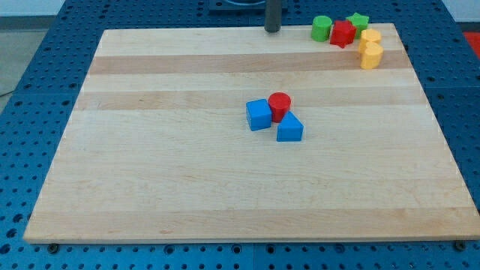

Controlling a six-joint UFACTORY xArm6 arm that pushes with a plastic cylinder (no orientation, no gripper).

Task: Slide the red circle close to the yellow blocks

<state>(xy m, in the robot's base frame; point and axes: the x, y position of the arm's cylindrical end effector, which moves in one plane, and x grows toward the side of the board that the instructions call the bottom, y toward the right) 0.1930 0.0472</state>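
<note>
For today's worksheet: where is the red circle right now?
The red circle sits near the board's middle, touching the blue cube on its left and the blue triangular block just below.

The red circle [280, 106] stands upright at board centre, and the two yellow blocks [370, 49] lie close together at its two o'clock.

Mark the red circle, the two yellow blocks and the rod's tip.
red circle [280, 103]: camera view, on its round top face.
upper yellow block [371, 36]: camera view, on its top face.
lower yellow block [371, 55]: camera view, on its front side.
my tip [272, 30]: camera view, the rod's very end.
</note>
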